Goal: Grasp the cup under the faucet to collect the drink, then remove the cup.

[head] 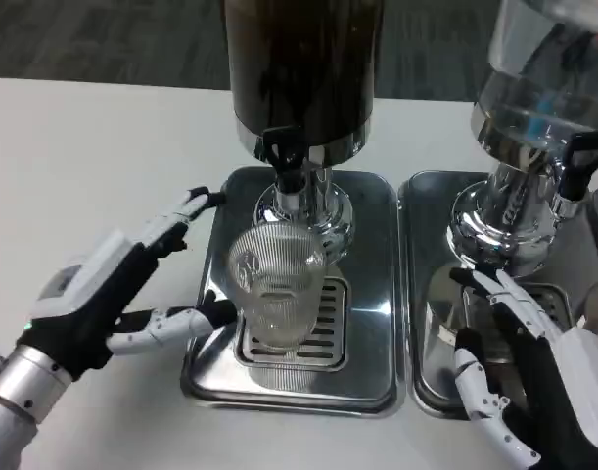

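We see the ribbed clear cup (277, 286) standing upright on the slotted grate (318, 333) of the left steel drip tray (372, 255), directly below the black faucet (284, 157) of the dark drink dispenser (300, 69). The cup looks empty or nearly so; we cannot tell for certain.

Left hand (122, 284): at the tray's left edge, fingers spread apart and gripping nothing. Upper fingers (181, 211) point toward the tray's back-left corner, well clear of the cup. The lower finger reaches in low, its dark tip just beside the cup's base on the left; we cannot tell whether it touches the glass.

Right hand (524, 372): over the second drip tray (431, 294) on the right, fingers extended and apart, holding nothing. Its fingertips (475, 284) lie near the chrome base of the clear-bodied dispenser (543, 88), which stands on that tray and has its own black tap (580, 162).

Both trays sit side by side on the white table (83, 147), their near edges close together.
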Motion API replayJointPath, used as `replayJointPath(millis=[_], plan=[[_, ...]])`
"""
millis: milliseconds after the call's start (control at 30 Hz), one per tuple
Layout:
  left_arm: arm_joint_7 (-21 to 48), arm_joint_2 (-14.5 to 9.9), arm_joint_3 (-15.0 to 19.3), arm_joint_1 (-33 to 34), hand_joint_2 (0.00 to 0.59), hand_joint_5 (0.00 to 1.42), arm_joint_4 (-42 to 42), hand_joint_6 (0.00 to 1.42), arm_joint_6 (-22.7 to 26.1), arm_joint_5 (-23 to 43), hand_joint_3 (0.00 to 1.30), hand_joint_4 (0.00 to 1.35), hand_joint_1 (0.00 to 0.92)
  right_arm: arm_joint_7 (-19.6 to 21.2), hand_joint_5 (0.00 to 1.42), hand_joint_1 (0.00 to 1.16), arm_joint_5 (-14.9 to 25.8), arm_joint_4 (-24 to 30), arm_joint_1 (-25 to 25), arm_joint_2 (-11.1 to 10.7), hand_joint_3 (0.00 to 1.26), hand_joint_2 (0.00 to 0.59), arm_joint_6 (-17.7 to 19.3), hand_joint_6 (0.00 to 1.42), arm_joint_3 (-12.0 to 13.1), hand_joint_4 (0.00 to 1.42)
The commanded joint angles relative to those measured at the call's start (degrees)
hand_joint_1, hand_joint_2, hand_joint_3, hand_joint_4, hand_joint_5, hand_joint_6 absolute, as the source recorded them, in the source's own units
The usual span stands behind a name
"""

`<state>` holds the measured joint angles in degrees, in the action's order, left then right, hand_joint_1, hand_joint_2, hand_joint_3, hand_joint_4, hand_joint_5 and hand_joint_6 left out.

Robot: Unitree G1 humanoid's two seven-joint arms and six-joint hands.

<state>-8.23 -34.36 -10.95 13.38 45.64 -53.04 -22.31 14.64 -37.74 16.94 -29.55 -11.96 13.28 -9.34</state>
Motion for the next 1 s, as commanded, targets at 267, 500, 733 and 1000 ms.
replayJointPath(millis=[267, 500, 733, 1000], plan=[[8.1, -3.2, 8.6, -3.6, 0.062, 0.14, -3.9, 0.34, -1.8, 11.3, 0.13, 0.07, 0.048, 0.2, 0.1, 0.22, 0.7, -0.7, 0.6, -0.4, 0.2, 0.525, 1.1, 0.14, 0.3, 0.1], [23.8, -2.5, 12.2, -2.9, 0.097, 0.3, -7.4, 0.46, -1.1, 30.4, 0.36, 0.27, 0.001, -1.0, 0.1, 0.22, -0.4, 1.3, 0.8, 0.5, 0.2, 0.525, -0.4, 0.14, -0.7, 0.1], [48.2, -0.8, 17.3, 2.5, 0.112, 0.37, -10.6, 0.5, 14.3, 51.1, 0.41, 0.33, 0.0, -0.5, 0.11, 0.22, -0.3, 1.3, -0.4, 1.1, 0.22, 0.525, -0.4, 0.14, -0.7, 0.12], [61.2, 0.3, 21.6, 9.8, 0.106, 0.4, -8.0, 0.54, 28.2, 54.8, 0.44, 0.37, 0.0, 0.0, 0.12, 0.23, -0.7, 1.1, -1.0, 1.6, 0.22, 0.523, -0.3, 0.14, -0.9, 0.12]])
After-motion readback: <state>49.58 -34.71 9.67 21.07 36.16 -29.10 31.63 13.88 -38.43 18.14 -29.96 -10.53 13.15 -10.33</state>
